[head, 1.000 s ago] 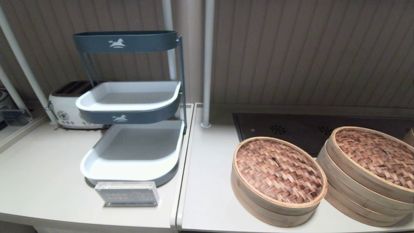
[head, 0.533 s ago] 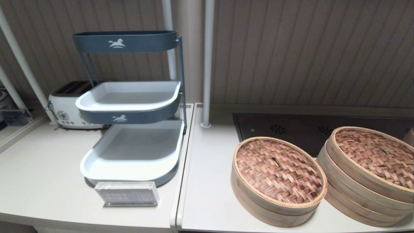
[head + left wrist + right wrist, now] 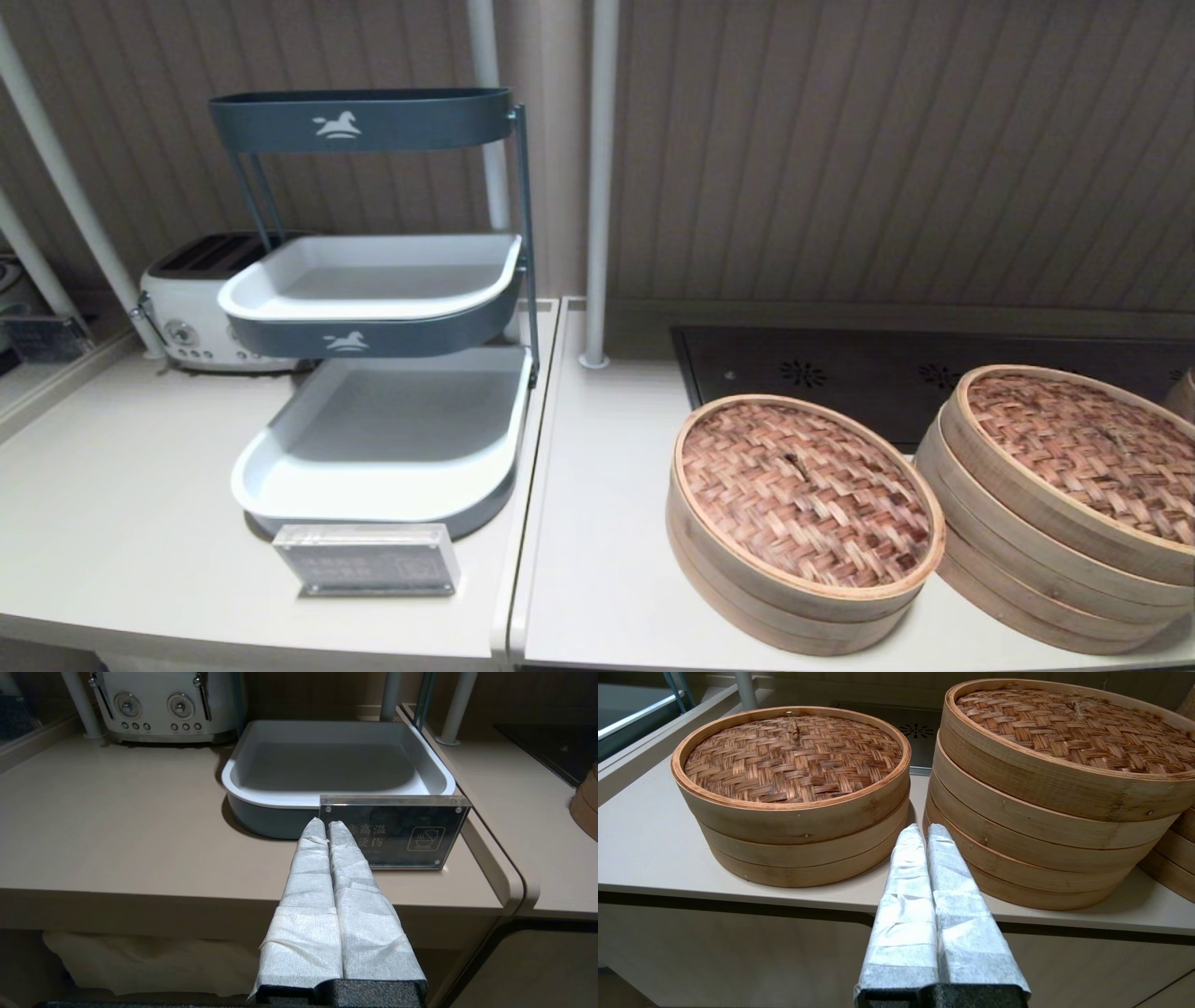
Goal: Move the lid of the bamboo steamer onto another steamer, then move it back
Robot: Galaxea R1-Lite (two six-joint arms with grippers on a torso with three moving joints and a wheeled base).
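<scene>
The bamboo steamer lid [image 3: 805, 492] [image 3: 793, 758], woven reddish-brown with a pale hoop rim, sits closed on the low steamer [image 3: 775, 602] at the counter's front. To its right stands the taller stacked steamer [image 3: 1055, 509] [image 3: 1055, 793] under its own woven lid. Neither arm shows in the head view. My right gripper [image 3: 923, 829] hangs shut and empty before the counter edge, pointing at the gap between the two steamers. My left gripper [image 3: 325, 823] is shut and empty, parked in front of the left counter, near an acrylic sign.
A three-tier grey and white tray rack [image 3: 383, 373] stands on the left counter with a clear acrylic sign [image 3: 366, 558] in front of it. A white toaster [image 3: 201, 308] sits behind. A dark cooktop [image 3: 896, 373] lies behind the steamers. A white pole [image 3: 597, 187] rises mid-counter.
</scene>
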